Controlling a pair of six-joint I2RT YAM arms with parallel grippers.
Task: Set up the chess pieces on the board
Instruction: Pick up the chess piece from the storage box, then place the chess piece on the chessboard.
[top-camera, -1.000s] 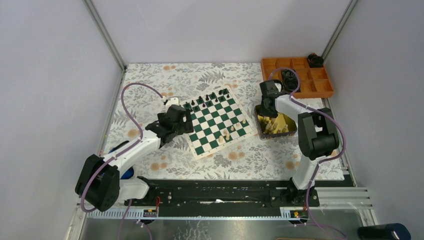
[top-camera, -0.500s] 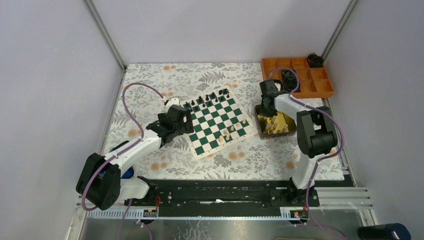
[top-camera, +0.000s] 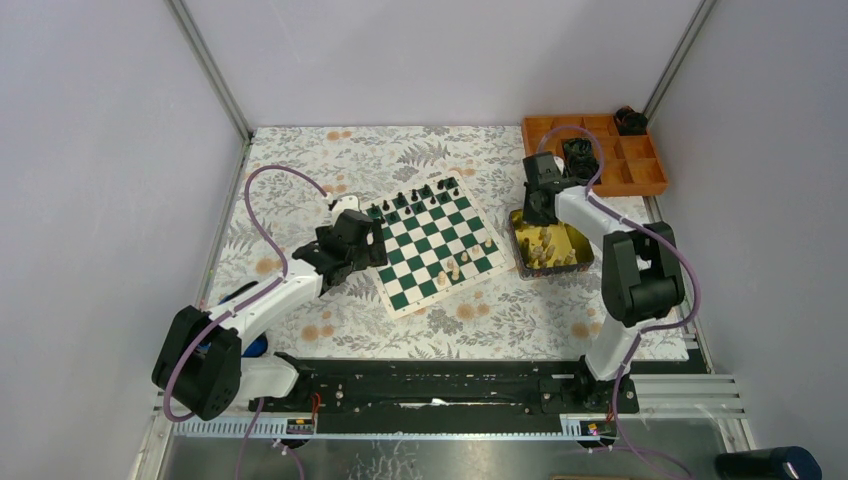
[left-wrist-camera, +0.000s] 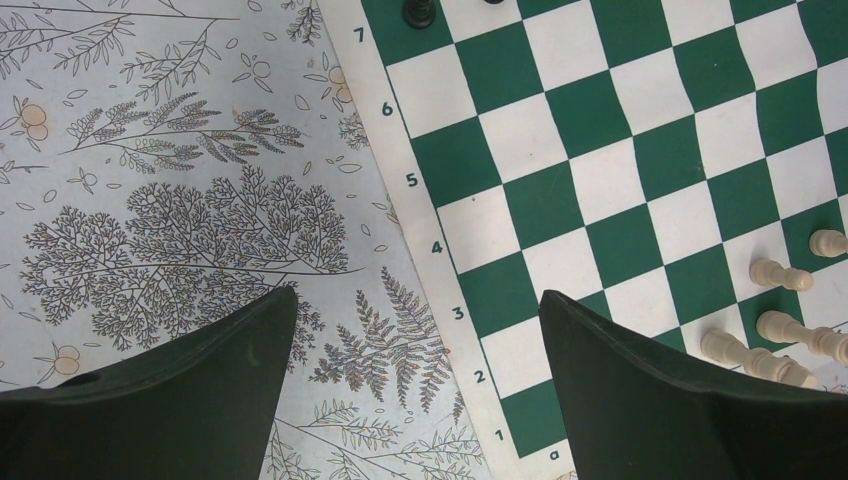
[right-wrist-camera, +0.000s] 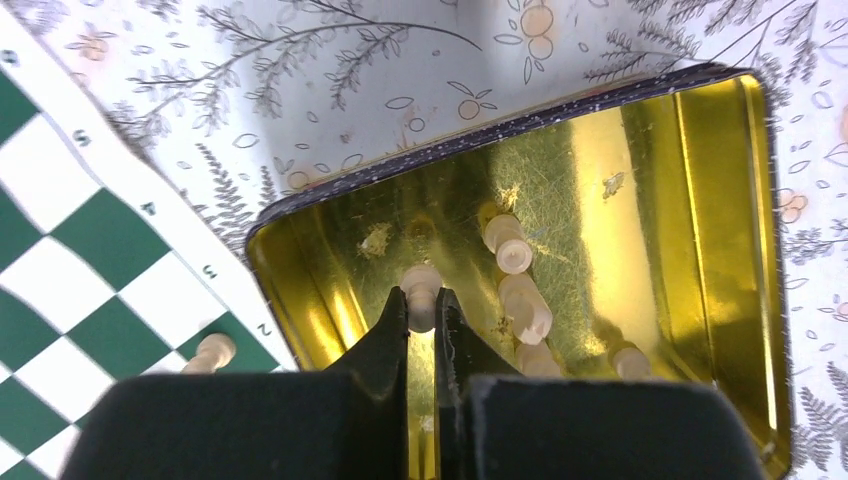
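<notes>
Right pincer (right-wrist-camera: 421, 312) clamped on 1 cream piece (right-wrist-camera: 421, 283) in gold tin (right-wrist-camera: 690, 180).
Wrist view alone shows the grip. Left pincer (left-wrist-camera: 418, 300) wide open at board (left-wrist-camera: 600, 170) edge.

Holds left gripper (left-wrist-camera: 415, 300) wide open, pointed down, arm stretched forward. Pinches a piece (right-wrist-camera: 420, 282) with right gripper (right-wrist-camera: 421, 305), elbow bent high, wrist angled down.

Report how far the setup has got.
Done: black pieces stand along the board's far rows, a few cream pieces near its corner. In hand: the right gripper is shut on a cream piece in the gold tin. Left: other cream pieces lying there; left gripper open.
</notes>
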